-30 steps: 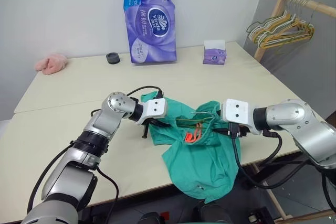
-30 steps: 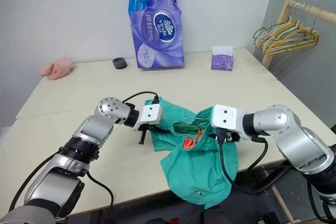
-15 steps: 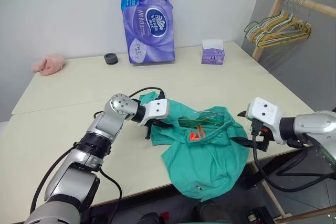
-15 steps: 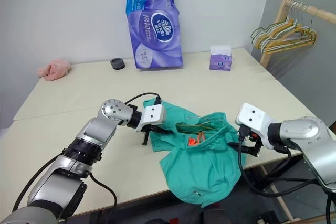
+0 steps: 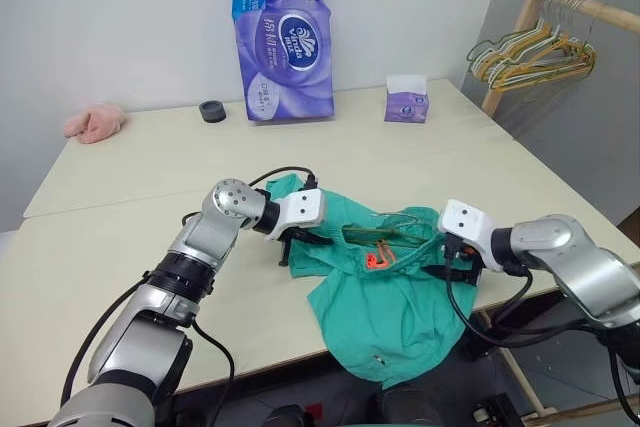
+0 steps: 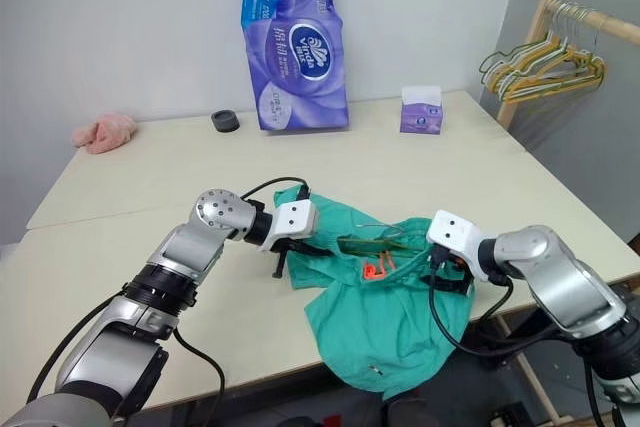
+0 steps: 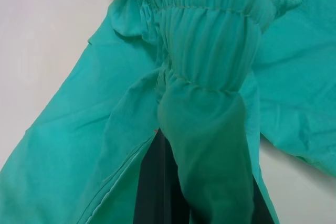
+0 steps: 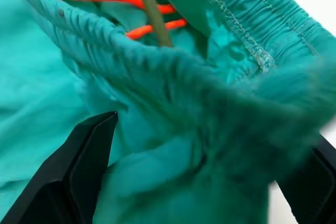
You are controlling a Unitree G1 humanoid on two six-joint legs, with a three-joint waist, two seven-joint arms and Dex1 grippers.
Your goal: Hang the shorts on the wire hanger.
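Note:
The teal-green shorts (image 5: 390,317) lie at the table's front edge, with one leg hanging over it. Inside the open waistband rests the wire hanger (image 5: 386,228), next to an orange drawstring (image 5: 377,259); the same olive wire (image 8: 152,11) crosses the drawstring in the right wrist view. My left gripper (image 5: 298,243) is shut on the waistband's left end, and gathered fabric (image 7: 210,66) is draped over its fingers. At the waistband's right end is my right gripper (image 5: 446,269), open. Its black fingers (image 8: 79,166) stand wide apart, with the bunched waistband between them.
On the beige table (image 5: 150,177) a tall purple tissue pack (image 5: 285,37) stands at the back, with a small tissue box (image 5: 406,99), a black tape roll (image 5: 211,111) and a pink cloth (image 5: 95,122). A wooden rack of wire hangers (image 5: 530,47) stands to the right.
My right gripper opened, swung out to the right, then came back lower to the waistband's right end. The raised right side of the waistband has sunk. My left gripper has stayed put.

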